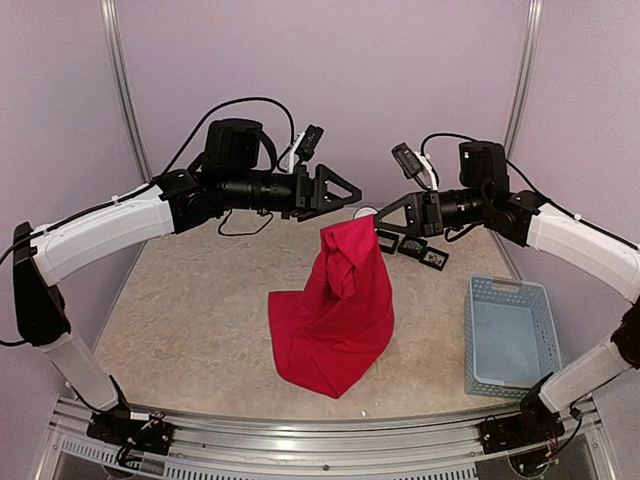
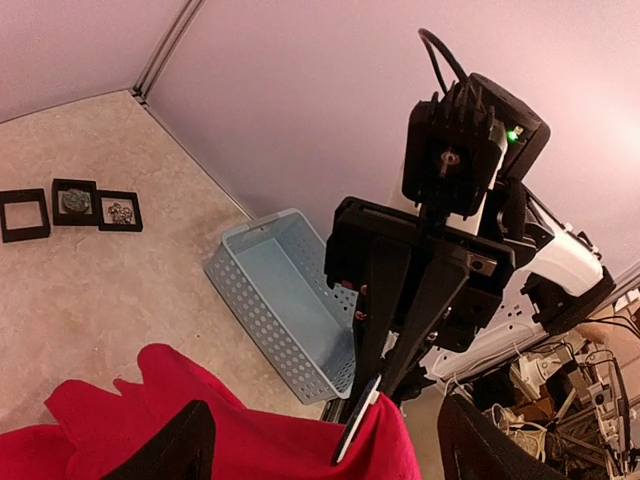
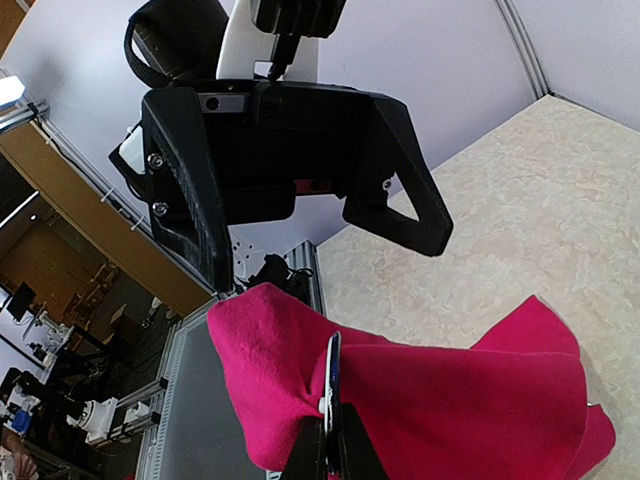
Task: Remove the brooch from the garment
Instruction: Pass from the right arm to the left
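Fingers of right gripper (image 1: 378,222) pinched on garment (image 1: 335,310) top corner, holding it up; hem rests on table (image 1: 180,320). Left gripper (image 1: 350,192) spread wide, empty, just beside that corner. No brooch visible on the garment, so can't confirm removal; judging unfinished.

The tips of the right gripper (image 3: 330,430) are buried in a pinched fold of the garment (image 3: 450,390). The fingers (image 2: 188,448) of the left gripper (image 1: 345,190) are cut off at the bottom of the left wrist view. The brooch cannot be picked out; it is perhaps concealed among folds. What lies in the small black frames (image 2: 70,205) is too small to be told. One end of the basket (image 2: 270,290) is hidden behind the right gripper.
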{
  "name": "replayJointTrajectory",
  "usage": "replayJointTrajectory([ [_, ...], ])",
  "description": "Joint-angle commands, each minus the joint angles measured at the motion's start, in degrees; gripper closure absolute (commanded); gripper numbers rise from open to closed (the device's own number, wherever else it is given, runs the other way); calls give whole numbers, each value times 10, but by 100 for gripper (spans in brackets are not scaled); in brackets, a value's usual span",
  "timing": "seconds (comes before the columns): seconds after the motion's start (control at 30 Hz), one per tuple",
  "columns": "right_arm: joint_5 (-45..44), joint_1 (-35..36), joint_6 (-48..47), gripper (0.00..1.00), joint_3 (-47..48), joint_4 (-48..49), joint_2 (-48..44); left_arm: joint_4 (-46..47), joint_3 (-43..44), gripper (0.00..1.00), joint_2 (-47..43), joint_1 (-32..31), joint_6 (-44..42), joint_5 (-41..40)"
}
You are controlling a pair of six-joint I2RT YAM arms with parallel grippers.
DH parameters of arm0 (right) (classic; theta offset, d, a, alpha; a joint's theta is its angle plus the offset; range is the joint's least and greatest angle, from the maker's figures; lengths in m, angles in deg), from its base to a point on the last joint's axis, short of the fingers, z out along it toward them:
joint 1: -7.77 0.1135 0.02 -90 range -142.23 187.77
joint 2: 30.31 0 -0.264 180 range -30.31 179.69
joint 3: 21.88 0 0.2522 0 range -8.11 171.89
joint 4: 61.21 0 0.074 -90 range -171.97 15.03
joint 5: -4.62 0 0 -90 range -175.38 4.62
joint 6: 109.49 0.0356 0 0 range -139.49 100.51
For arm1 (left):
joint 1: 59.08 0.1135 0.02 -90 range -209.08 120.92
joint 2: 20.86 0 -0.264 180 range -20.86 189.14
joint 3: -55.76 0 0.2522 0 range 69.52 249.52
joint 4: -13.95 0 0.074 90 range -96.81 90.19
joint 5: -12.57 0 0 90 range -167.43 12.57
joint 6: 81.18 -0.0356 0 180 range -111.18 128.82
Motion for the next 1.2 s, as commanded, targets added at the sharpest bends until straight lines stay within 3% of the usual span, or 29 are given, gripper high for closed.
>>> replayJointTrajectory([
  [0.0, 50, -4, 2, 100, 13, 0, 5, -4, 24, 28, 33, -11, -10, 38],
  [0.4, 64, -4, 0, 100, 18, -2, 25, 8, -1, 66, 36, -16, 1, 67],
  [0.67, 66, -4, 4, 100, 33, 10, 42, 16, -22, 68, 34, -24, 8, 79],
  [0.9, 64, -4, -3, 100, 29, 5, 44, 18, -30, 89, 24, -25, 5, 69],
  [1.03, 49, -4, -21, 100, 25, -16, 40, 17, -32, 94, 22, -25, 5, 68],
  [1.17, 29, -4, -26, 81, 21, -19, 31, 18, -36, 100, 16, -27, 5, 63],
])
